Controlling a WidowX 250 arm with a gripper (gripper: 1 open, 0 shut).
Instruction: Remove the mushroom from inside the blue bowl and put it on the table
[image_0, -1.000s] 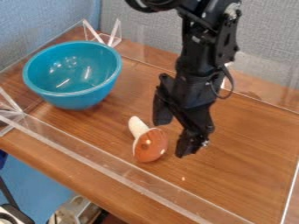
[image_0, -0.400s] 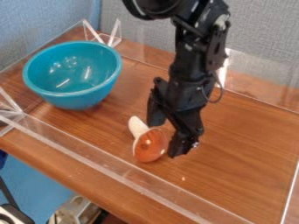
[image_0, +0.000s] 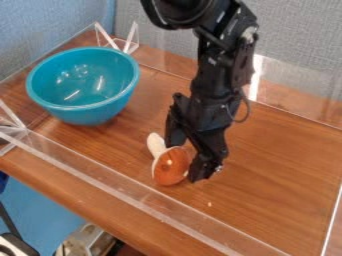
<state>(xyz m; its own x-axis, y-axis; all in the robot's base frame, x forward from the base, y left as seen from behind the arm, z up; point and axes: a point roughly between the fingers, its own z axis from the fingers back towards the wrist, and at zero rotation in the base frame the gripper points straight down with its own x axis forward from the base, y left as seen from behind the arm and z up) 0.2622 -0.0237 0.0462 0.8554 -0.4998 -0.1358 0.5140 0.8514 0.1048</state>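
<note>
Camera view, close side first: down at the bottom left, past the edge of the table (image_0: 254, 205), there is a bright blue patch (image_0: 43, 205). Some dark and pale bits sit by it, too cut off to name. The table is brown wood with thin lines of grain, and it is shiny, so light bounces off it. A low clear wall (image_0: 134, 199) runs on a slant along the near side, and you can see the wood right through it. A tiny pale speck lies on the wood, right of the mushroom.

The mushroom (image_0: 171, 166) is on the table, out of the blue bowl. It lies on its side. Its round orange cap points to the near side, and its creamy stem points up and left, to the bowl. The end effector (image_0: 195, 164) is black and wide open, low down by the cap. I can't tell if it touches the cap.

Farther back on the left is the blue bowl (image_0: 83, 86). It is round, deep and shiny, with the open side up. White stick shapes (image_0: 118, 38) poke up behind it, and more (image_0: 11, 125) are at the left edge.

At the far side is another clear wall (image_0: 297, 101). Behind that, the room has a gray, bumpy-looking backdrop (image_0: 305, 40), and a bluer one (image_0: 40, 25) on the left.
</note>
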